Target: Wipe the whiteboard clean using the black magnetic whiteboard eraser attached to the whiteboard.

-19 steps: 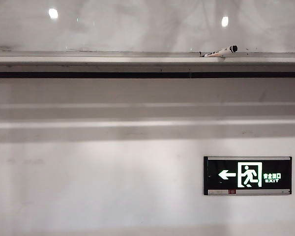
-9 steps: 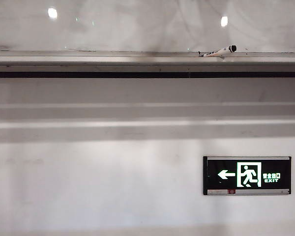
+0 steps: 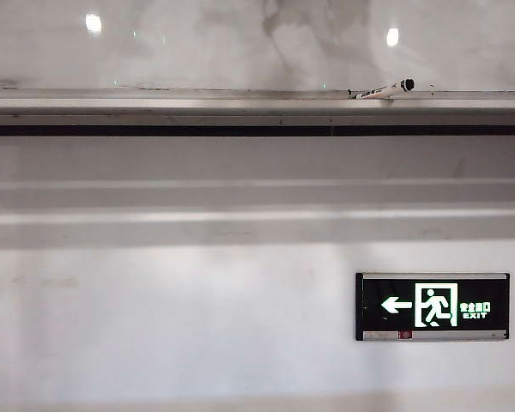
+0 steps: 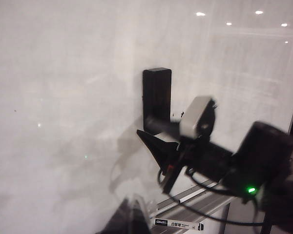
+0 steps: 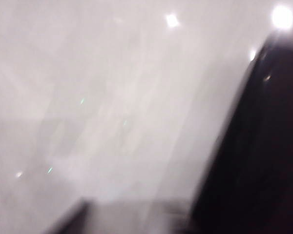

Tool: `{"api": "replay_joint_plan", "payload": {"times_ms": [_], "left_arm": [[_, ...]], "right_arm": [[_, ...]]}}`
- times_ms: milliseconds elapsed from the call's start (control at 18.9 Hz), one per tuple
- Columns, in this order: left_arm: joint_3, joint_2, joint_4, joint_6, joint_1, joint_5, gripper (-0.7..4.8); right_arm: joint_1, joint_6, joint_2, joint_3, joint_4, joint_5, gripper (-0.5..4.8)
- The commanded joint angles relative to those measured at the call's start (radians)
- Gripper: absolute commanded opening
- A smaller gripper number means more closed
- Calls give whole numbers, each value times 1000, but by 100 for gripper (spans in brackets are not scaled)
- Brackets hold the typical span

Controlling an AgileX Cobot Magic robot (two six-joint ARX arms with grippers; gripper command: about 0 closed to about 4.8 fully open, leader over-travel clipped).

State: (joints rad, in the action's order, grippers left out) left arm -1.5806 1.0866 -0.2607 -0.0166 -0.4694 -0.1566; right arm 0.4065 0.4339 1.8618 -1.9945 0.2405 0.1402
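Shows the whiteboard (image 3: 240,43) as the biggest thing, glossy grey-white with faint smudges and lamp glints. Runs a long pale ledge (image 3: 240,103) along its lower edge, above the matte wall (image 3: 154,326). Hangs a black exit sign (image 3: 432,306) low on that wall, toward the right. Finds no arm in the exterior view.

From the left wrist, catches the right arm (image 4: 263,156) reaching to the board above the ledge. Puts the right gripper (image 4: 158,139) at the lower end of the eraser (image 4: 156,95), a black block standing upright on the board. Lays one finger (image 4: 161,126) across that end, the other just beneath; cannot tell whether they clamp it. Gives only blur in the right wrist view.

Barely shows the left gripper (image 4: 132,219), near the ledge; cannot tell how wide it stands.

Rests a slim white marker (image 3: 382,89) on the ledge, right of middle.
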Motion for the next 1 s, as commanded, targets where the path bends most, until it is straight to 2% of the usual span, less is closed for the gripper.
{"api": "replay_joint_plan", "payload": {"times_ms": [53, 264, 370, 528, 634, 686, 792, 1003], "left_arm": [[-6, -4, 10, 1, -1, -5, -5], [-6, -4, 17, 1, -1, -5, -5], [-6, -4, 14, 1, -1, -5, -5], [-6, -9, 11, 0, -1, -5, -5], [-6, -10, 8, 0, -1, -5, -5], [-6, -10, 8, 0, -1, -6, -5], [-6, -10, 8, 0, -1, -5, -5], [-6, -13, 7, 0, -1, -5, -5]], "right_arm": [[3, 2, -76, -6, 7, -40, 279], [3, -23, -104, -7, 24, -97, 278], [2, -23, -92, -7, 26, -129, 299], [3, -193, -90, -76, -111, -230, 307], [3, -194, -81, -143, -182, -277, 317], [3, -195, -70, -171, -186, -269, 340], [3, -195, -34, -236, -217, -251, 473], [3, -194, 34, -287, -229, -251, 479]]}}
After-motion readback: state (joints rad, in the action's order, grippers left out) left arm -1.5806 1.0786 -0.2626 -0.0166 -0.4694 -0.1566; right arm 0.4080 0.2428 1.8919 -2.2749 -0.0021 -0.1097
